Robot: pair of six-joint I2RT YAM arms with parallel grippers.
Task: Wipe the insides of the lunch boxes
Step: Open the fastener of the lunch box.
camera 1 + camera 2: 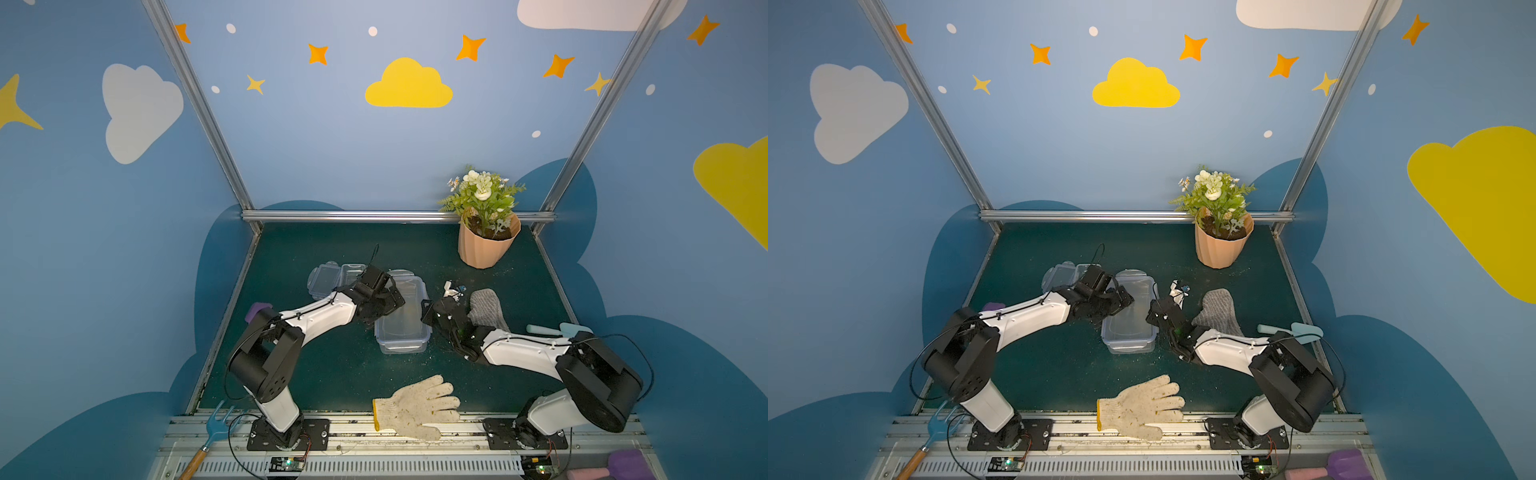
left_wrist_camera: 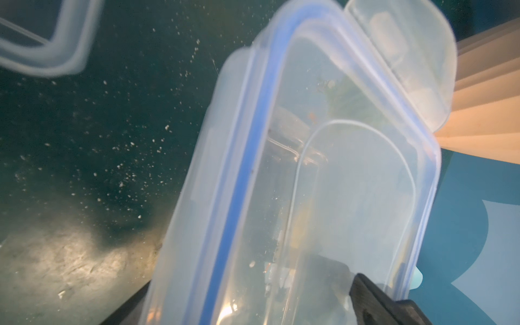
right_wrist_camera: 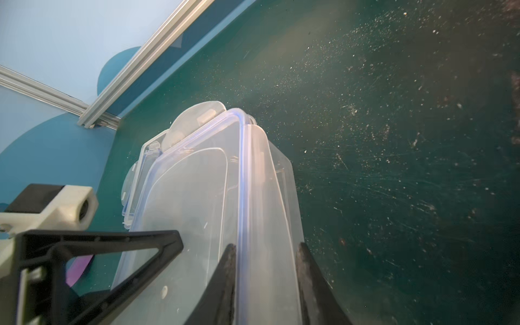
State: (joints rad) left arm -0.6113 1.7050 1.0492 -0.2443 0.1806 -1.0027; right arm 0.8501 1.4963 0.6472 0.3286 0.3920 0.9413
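- The large lunch box (image 1: 405, 328) sits mid-table on the green mat (image 1: 332, 374) with its blue-rimmed lid on, so the inside cannot yet be reached.
- The right gripper (image 3: 266, 247) pinches the box's right long edge, one finger on the lid side of the blue rim and one down the outer wall. The hold looks meant to steady the box or pry the lid.
- The left gripper (image 1: 384, 305) hovers over the box's left side, jaws spread wide and gripping nothing, probably ready to take the lid.
- A clip flap (image 2: 402, 56) at the box's far end stands open, which suggests the lid is being freed.
- The small lunch box (image 1: 326, 278) lies just behind and to the left of the large box, partly hidden by the left arm.
- A grey knitted mitt (image 1: 486, 309), the likely wiper, lies to the right of the box beside the right arm.
- A white glove (image 1: 415, 405) lies in front of the box, and a peach flower pot (image 1: 486, 249) stands well behind it to the right.
- On this evidence, wiping has not begun.
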